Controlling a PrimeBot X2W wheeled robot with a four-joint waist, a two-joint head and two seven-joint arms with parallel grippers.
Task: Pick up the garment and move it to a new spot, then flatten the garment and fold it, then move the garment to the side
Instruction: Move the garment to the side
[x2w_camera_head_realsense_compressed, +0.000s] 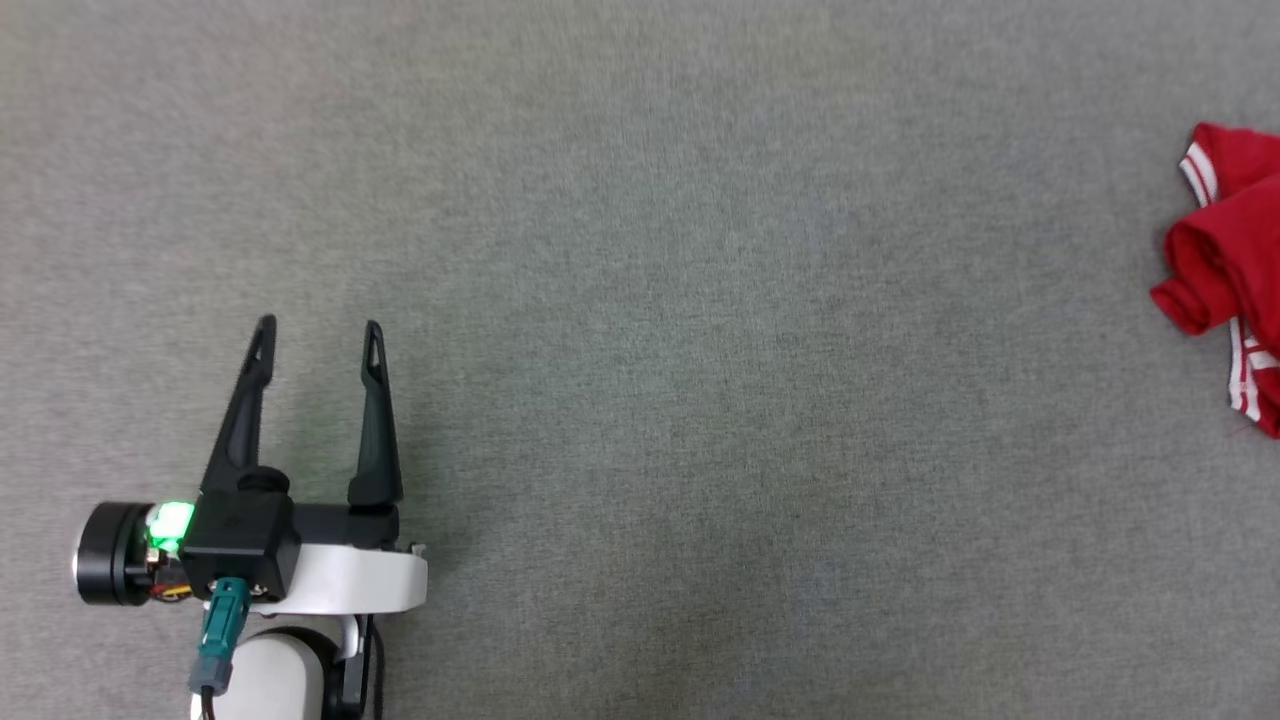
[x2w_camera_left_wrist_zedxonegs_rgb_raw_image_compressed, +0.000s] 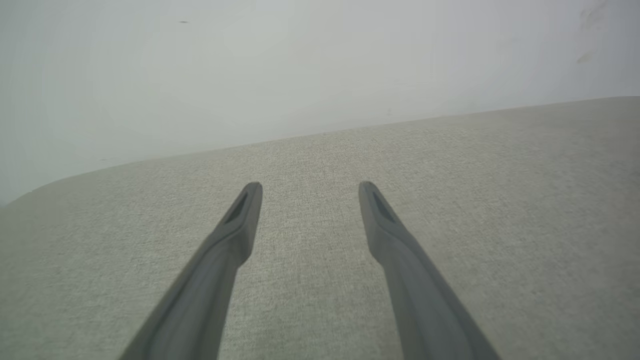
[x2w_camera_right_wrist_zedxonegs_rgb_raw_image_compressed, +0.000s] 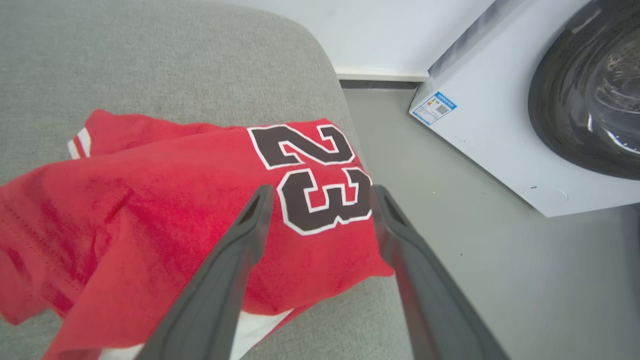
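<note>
The garment (x2w_camera_head_realsense_compressed: 1228, 270), a red jersey T-shirt with red-and-white stripe trim, lies crumpled at the right edge of the grey surface in the head view. In the right wrist view the garment (x2w_camera_right_wrist_zedxonegs_rgb_raw_image_compressed: 165, 215) fills the lower left, its black "23" face up near the surface's edge. My right gripper (x2w_camera_right_wrist_zedxonegs_rgb_raw_image_compressed: 321, 197) hovers over it, open, fingertips either side of the "23"; I cannot tell whether they touch the cloth. My left gripper (x2w_camera_head_realsense_compressed: 318, 336) stands open at the lower left, far from the garment, over bare fabric. The left gripper (x2w_camera_left_wrist_zedxonegs_rgb_raw_image_compressed: 305, 190) holds nothing.
The grey fabric surface (x2w_camera_head_realsense_compressed: 640, 300) spreads wide between gripper and garment. Its rounded edge (x2w_camera_right_wrist_zedxonegs_rgb_raw_image_compressed: 345, 100) drops to a grey floor (x2w_camera_right_wrist_zedxonegs_rgb_raw_image_compressed: 475, 250). A white washing machine (x2w_camera_right_wrist_zedxonegs_rgb_raw_image_compressed: 500, 125) with a dark round door stands beyond that edge. A pale wall (x2w_camera_left_wrist_zedxonegs_rgb_raw_image_compressed: 300, 65) rises behind the surface.
</note>
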